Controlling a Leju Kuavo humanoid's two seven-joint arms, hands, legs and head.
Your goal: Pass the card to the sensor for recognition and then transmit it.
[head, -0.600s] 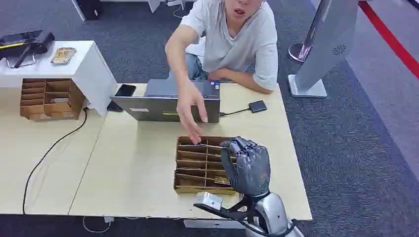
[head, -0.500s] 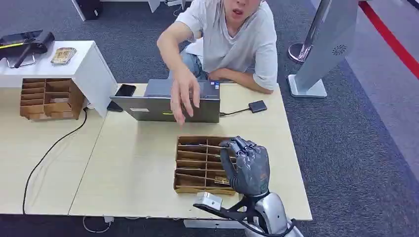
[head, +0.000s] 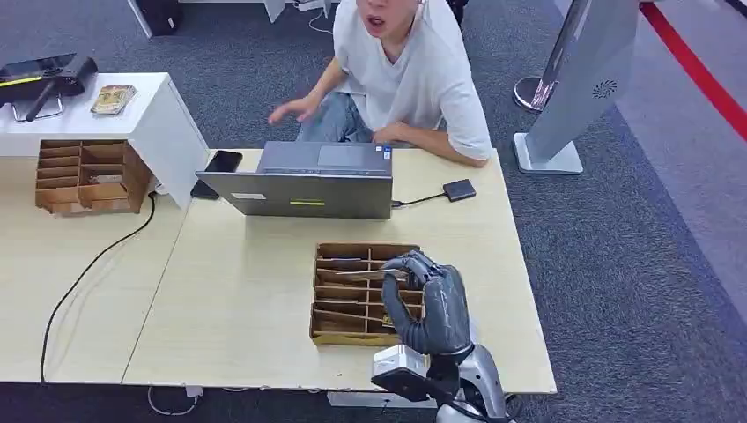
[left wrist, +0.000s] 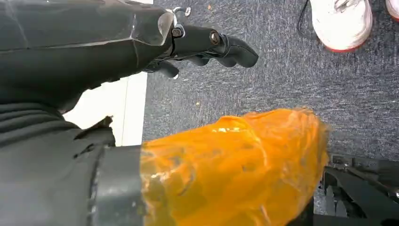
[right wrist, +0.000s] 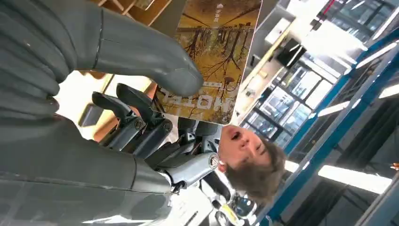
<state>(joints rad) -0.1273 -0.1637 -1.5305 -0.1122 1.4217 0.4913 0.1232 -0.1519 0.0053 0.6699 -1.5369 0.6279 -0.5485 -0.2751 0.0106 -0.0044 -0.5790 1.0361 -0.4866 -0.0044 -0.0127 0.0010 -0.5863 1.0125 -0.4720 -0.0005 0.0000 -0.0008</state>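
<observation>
The slotted card box (head: 352, 295) serves as the landmark, sitting on the worktop (head: 238, 291) near its front edge. Left of it lies a long stretch of bare surface; a black cable (head: 97, 256) trails further left. The left robot hand (left wrist: 211, 44) hangs low over grey carpet, fingers loosely curled with nothing in them.

Just behind the box stands a laptop (head: 304, 181), and behind that sits a person (head: 405, 79), one arm raised away from the box. Right of the laptop, a small black sensor (head: 459, 189) lies on the worktop on a short lead.

At the box's right end, the right robot hand (head: 432, 304) pinches the card (right wrist: 211, 56) between thumb and fingers, the card held roughly upright just above the slots (head: 370, 273).

To do this step well, I would lift the card clear of the dividers before swinging it back and right toward the sensor, keeping it upright. The path looks open; the worktop's right edge is close, so drift that way is the risk.
</observation>
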